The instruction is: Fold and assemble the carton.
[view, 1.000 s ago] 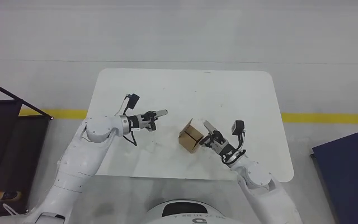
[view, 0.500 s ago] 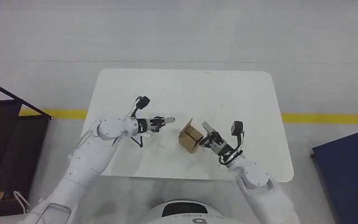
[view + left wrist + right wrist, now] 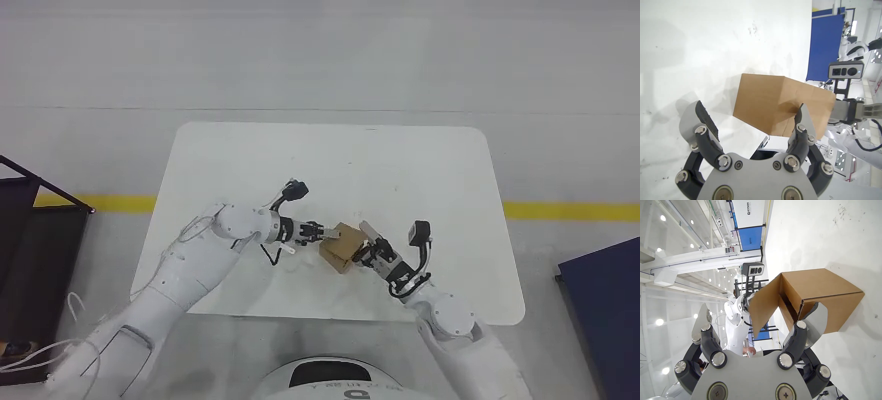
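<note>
The brown carton [image 3: 342,246] sits on the white desk [image 3: 430,170], near its front middle, between the two arms. It is squared up into a box. One end faces the right arm and is not closed, and there a long flap [image 3: 762,302] stands out from the opening.

The left claw [image 3: 751,107] is spread wide and holds nothing. One finger seems to touch the carton's long flap, and the other is clear of it above the desk. The right claw [image 3: 762,308] is also wide open and empty. One finger lies against the carton's corner edge beside the opening.

The step in hand looks like closing that open end. To do it well, the right claw should act as a brace, held against the carton beside the opening so the light box cannot slide or spin. The left finger should then sweep the flap from near its hinge line, slowly, so the flap folds along its crease rather than buckling. Too hard a push may dent the walls or tip the carton.
</note>
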